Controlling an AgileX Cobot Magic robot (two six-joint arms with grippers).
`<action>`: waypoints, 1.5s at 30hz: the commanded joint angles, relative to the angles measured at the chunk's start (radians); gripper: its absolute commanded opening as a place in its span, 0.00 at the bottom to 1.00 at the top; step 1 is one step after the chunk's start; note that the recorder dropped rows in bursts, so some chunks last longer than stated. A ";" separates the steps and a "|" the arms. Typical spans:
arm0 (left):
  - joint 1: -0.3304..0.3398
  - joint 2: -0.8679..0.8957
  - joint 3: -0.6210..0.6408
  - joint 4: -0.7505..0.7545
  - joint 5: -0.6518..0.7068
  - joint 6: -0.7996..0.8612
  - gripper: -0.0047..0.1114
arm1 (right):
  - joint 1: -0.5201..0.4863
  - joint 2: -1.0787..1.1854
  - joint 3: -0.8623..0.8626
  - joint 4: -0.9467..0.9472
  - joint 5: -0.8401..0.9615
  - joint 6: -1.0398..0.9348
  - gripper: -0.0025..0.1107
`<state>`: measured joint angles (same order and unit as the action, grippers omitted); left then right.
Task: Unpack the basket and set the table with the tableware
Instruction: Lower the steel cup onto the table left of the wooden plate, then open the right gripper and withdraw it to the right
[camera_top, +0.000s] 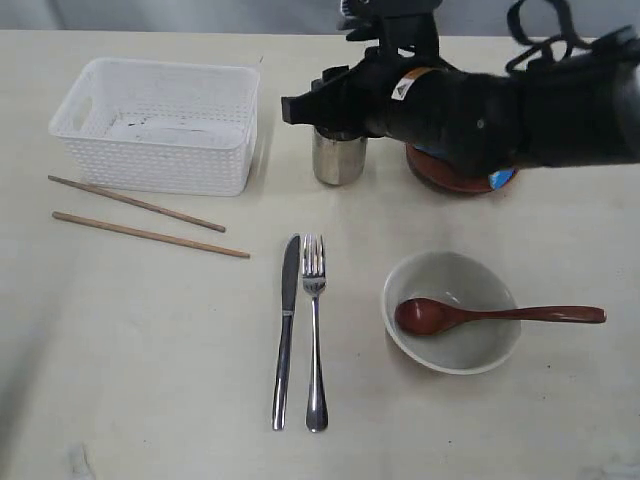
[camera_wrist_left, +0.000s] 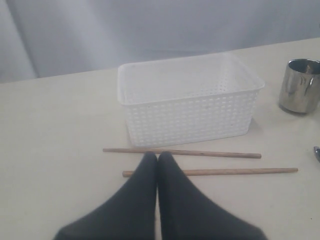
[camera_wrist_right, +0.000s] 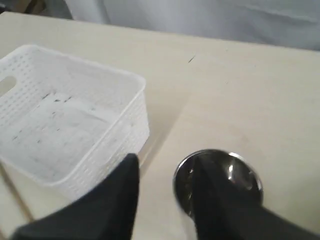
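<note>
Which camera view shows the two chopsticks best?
The exterior view: both chopsticks lie whole and uncovered beside the basket. The left wrist view shows both too, but the left gripper hides part of one. The right wrist view shows no clear chopstick.

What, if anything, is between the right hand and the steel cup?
Nothing visible does. The right hand is in the air, well above the steel cup and clear of it. The white basket stands apart beside it.
</note>
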<state>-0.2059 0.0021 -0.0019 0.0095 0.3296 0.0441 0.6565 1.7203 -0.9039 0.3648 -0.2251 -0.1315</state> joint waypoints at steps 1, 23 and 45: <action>-0.006 -0.002 0.002 -0.002 -0.008 0.000 0.04 | -0.006 -0.064 -0.086 0.004 0.316 -0.011 0.04; -0.006 -0.002 0.002 -0.002 -0.008 0.000 0.04 | -0.618 -0.052 -0.327 -0.060 0.944 0.192 0.39; -0.006 -0.002 0.002 -0.002 -0.008 0.000 0.04 | -0.845 0.484 -0.593 -0.023 0.956 0.077 0.02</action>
<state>-0.2059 0.0021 -0.0019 0.0095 0.3296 0.0441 -0.1985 2.1807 -1.4845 0.3239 0.7273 -0.0089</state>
